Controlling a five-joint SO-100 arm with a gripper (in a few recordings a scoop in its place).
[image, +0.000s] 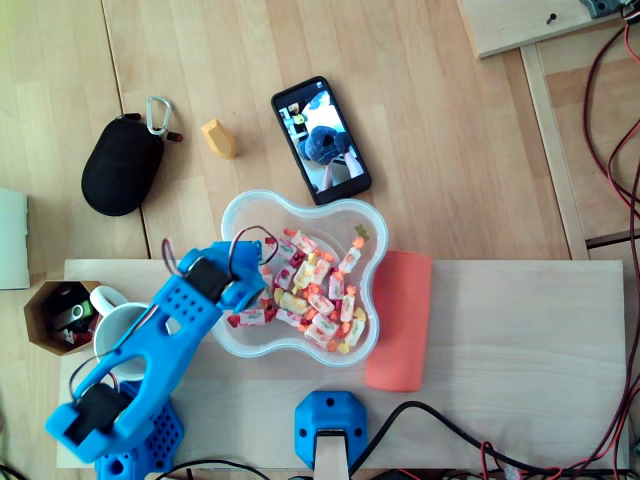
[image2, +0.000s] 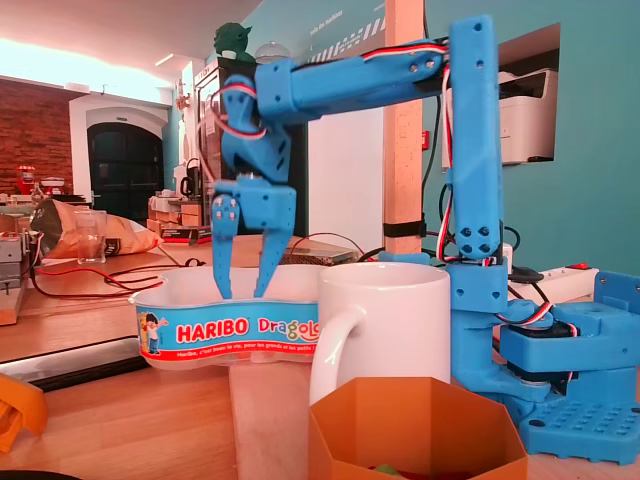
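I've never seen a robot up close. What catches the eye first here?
The bright blue arm stands out, its open gripper hanging inside a clear Haribo tub at mid-table. From overhead, the tub's colourful wrapped sweets draw the eye, with a phone lying beyond it and a white mug beside the arm.

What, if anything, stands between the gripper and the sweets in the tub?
Nothing visible. The open gripper hangs right over the lidless tub, fingertips near its rim, with the sweets bare below. The mug stands outside the tub.
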